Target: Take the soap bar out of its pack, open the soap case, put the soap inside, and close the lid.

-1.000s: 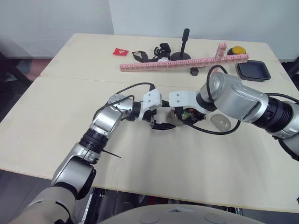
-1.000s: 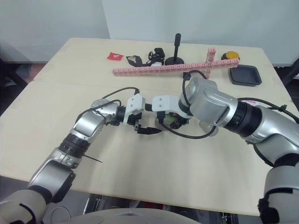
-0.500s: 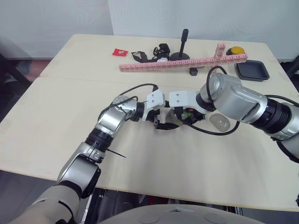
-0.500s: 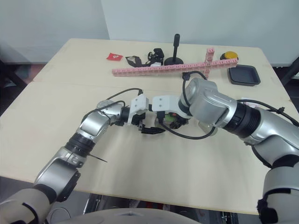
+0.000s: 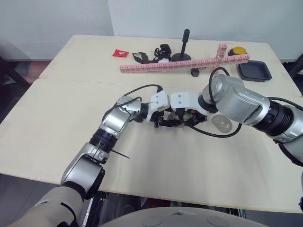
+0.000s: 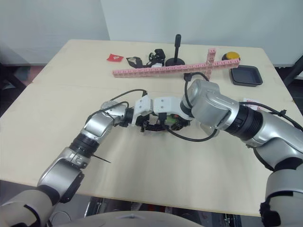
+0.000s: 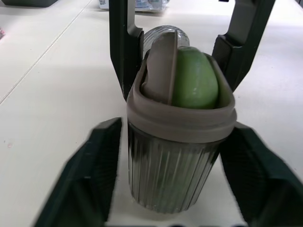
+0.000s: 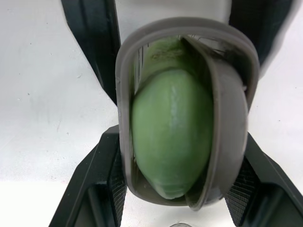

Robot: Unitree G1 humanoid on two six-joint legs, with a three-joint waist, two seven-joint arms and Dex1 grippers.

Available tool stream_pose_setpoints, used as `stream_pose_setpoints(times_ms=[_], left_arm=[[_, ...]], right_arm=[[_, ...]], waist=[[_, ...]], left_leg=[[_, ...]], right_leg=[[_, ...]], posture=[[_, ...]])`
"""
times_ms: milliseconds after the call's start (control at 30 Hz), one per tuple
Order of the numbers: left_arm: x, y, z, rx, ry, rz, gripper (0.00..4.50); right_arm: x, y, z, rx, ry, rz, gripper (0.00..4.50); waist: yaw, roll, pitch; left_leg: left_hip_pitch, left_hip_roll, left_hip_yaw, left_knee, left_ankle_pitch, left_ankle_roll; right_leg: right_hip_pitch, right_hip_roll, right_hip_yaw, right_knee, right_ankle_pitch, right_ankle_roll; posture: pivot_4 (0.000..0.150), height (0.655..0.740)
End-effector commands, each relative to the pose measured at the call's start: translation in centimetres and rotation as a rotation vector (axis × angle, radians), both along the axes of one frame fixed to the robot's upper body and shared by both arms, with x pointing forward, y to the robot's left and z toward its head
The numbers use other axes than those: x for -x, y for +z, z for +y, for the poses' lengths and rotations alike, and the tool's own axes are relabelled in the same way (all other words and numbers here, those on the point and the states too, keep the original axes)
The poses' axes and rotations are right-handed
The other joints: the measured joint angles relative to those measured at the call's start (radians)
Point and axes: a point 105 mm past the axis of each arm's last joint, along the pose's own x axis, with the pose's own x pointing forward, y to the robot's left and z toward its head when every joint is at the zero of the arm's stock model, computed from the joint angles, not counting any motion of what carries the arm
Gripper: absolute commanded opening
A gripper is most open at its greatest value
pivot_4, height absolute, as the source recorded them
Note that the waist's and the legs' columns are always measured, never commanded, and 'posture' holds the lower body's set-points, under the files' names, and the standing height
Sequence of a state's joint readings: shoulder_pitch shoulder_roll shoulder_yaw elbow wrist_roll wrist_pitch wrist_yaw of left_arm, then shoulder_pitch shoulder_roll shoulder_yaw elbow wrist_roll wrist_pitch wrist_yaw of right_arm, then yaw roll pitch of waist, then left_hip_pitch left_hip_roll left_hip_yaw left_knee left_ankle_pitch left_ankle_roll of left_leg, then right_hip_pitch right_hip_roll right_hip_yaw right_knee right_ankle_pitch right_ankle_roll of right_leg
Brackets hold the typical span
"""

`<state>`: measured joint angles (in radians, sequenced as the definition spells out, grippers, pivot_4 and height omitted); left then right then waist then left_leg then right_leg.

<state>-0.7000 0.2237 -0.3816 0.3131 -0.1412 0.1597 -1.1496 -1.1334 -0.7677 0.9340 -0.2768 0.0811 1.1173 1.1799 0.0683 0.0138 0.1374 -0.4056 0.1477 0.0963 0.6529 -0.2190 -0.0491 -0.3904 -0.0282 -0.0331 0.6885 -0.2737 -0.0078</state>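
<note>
1. Left gripper (image 5: 169,121): a second ago it was already close to the right gripper, with only a short gap between them. It has since been brought in and now straddles the soap case. Its jaws are spread wide, with one finger (image 7: 94,175) on each side of the ribbed body. A thin gap is left on both sides, so nothing is gripped.
2. Right gripper (image 5: 186,116): it is unmoved over the same interval. Its jaws are closed against the sides of the soap case, which is carried in this hand alone.
3. Soap case (image 7: 173,175): translucent ribbed body with a grey rim. It is held at mid-table between the two grippers, with its mouth open towards the right wrist.
4. Soap bar (image 8: 170,132): green and already unpacked. It is seated inside the case beside a grey inner flap (image 7: 158,66), with one rounded end standing proud of the rim.
5. Clear domed cover (image 5: 222,124): it lies loose on the table just beside the right forearm and is judged to be the lid, not yet fitted.
6. Status: unpacking, opening and insertion are judged done. The left hand's approach is read as preparation to take or steady the case. That would free one hand to fetch the cover, and closing is the only step left.
</note>
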Motion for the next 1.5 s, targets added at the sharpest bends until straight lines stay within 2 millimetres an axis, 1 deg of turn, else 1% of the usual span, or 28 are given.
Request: stream_pose_setpoints(times_ms=[33, 333, 400, 533, 567, 633, 767, 900, 967, 1067, 1133, 1300, 1367, 1500], left_arm=[[-0.4, 0.6, -0.4, 0.012, 0.009, -0.031, 1.98], [-0.1, 0.9, -0.4, 0.043, -0.009, -0.020, 1.98], [0.0, 0.9, -0.3, 0.048, -0.017, -0.011, 1.98], [0.2, 0.8, 0.3, 0.047, -0.029, -0.007, 1.98], [0.3, 0.7, 0.5, 0.049, -0.034, -0.005, 1.98], [0.5, 0.8, 0.9, 0.057, -0.044, 0.002, 1.98], [1.1, 0.6, 2.2, 0.057, -0.079, 0.007, 1.98], [1.6, -0.3, 3.8, 0.045, -0.097, 0.000, 1.98], [1.5, -0.2, 4.5, 0.080, -0.079, -0.018, 1.98], [1.4, 0.4, 4.9, 0.152, -0.050, -0.032, 1.98], [1.6, 0.3, 5.2, 0.169, -0.047, -0.044, 1.98], [2.3, -0.2, 5.7, 0.215, -0.029, -0.048, 1.98], [2.4, -0.5, 5.7, 0.223, -0.021, -0.041, 1.98], [2.7, -0.3, 5.4, 0.268, -0.016, -0.033, 1.98]], right_arm=[[0.1, -0.1, 0.3, -0.015, 0.008, -0.006, 2.12], [0.3, -0.2, 0.5, -0.033, 0.022, 0.006, 2.12], [0.3, -0.2, 0.6, -0.044, 0.027, 0.001, 3.08], [0.4, -0.1, 1.1, -0.091, 0.043, 0.007, 4.37], [0.5, -0.1, 1.2, -0.110, 0.044, 0.014, 4.45], [0.8, -0.1, 1.2, -0.159, 0.045, 0.048, 4.45], [1.2, 0.4, 1.6, -0.383, 0.033, 0.111, 4.45], [1.6, 0.5, 0.6, -0.528, 0.098, 0.092, 4.45], [2.2, -0.2, -0.4, -0.557, 0.130, 0.090, 4.45], [2.7, -0.5, -0.9, -0.666, 0.145, 0.083, 4.45], [2.6, -0.1, -0.8, -0.801, 0.118, 0.071, 4.45], [3.0, 0.4, -0.9, -1.054, 0.093, 0.049, 4.45], [3.1, 0.1, -1.1, -1.090, 0.092, 0.030, 4.45], [3.4, -1.0, -1.5, -1.084, 0.094, 0.016, 4.45]], waist=[[0.002, 0.000, 0.000], [0.003, 0.000, -0.001], [0.003, 0.000, -0.001], [0.006, 0.000, -0.001], [0.007, 0.000, -0.001], [0.009, 0.000, -0.001], [0.012, 0.000, -0.001], [0.013, 0.000, -0.001], [0.013, 0.000, -0.001], [0.010, 0.000, -0.001], [0.006, 0.000, -0.001], [0.003, 0.000, -0.001], [0.004, 0.000, -0.001], [0.004, 0.000, -0.001]], left_leg=[[0.000, 0.000, 0.000, 0.000, 0.000, 0.000], [0.003, 0.000, 0.000, 0.000, -0.001, 0.003], [0.004, 0.000, 0.000, 0.000, -0.001, 0.003], [0.001, 0.000, 0.000, 0.000, -0.001, 0.003], [0.000, 0.000, 0.000, 0.000, -0.001, 0.003], [-0.001, 0.000, 0.000, 0.000, -0.001, 0.003], [-0.003, 0.000, 0.001, 0.000, -0.001, 0.003], [-0.003, 0.000, 0.001, 0.000, -0.001, 0.004], [-0.003, 0.000, 0.001, 0.001, -0.002, 0.005], [-0.003, 0.000, 0.001, 0.001, -0.002, 0.005], [-0.003, 0.000, 0.001, 0.001, -0.002, 0.006], [-0.003, 0.001, 0.001, 0.001, -0.003, 0.008], [-0.003, 0.001, 0.001, 0.001, -0.003, 0.009], [-0.004, 0.001, 0.001, 0.003, -0.003, 0.011]], right_leg=[[0.000, 0.000, 0.000, 0.000, 0.000, 0.000], [0.000, 0.000, 0.000, 0.000, 0.000, 0.000], [0.000, 0.000, 0.000, 0.001, 0.000, 0.000], [-0.003, 0.000, 0.000, 0.001, 0.000, 0.000], [-0.004, 0.000, 0.000, 0.001, 0.000, 0.000], [-0.005, 0.000, 0.000, 0.003, 0.000, 0.000], [-0.007, -0.001, 0.000, 0.006, 0.000, 0.000], [-0.007, -0.001, -0.001, 0.006, 0.000, 0.000], [-0.007, -0.001, -0.001, 0.004, 0.000, 0.000], [-0.007, -0.001, -0.001, 0.002, 0.000, 0.000], [-0.007, -0.001, -0.001, 0.002, 0.000, 0.000], [-0.008, -0.001, -0.001, 0.002, -0.001, -0.001], [-0.008, -0.001, -0.002, 0.002, -0.001, -0.001], [-0.008, -0.002, -0.002, 0.002, -0.002, -0.003]], posture=[[0.150, 0.7330], [0.150, 0.7330], [0.150, 0.7330], [0.150, 0.7330], [0.150, 0.7330], [0.150, 0.7330], [0.150, 0.7330], [0.150, 0.7330], [0.150, 0.7330], [0.150, 0.7330], [0.150, 0.7330], [0.150, 0.7330], [0.150, 0.7330], [0.150, 0.7330]])
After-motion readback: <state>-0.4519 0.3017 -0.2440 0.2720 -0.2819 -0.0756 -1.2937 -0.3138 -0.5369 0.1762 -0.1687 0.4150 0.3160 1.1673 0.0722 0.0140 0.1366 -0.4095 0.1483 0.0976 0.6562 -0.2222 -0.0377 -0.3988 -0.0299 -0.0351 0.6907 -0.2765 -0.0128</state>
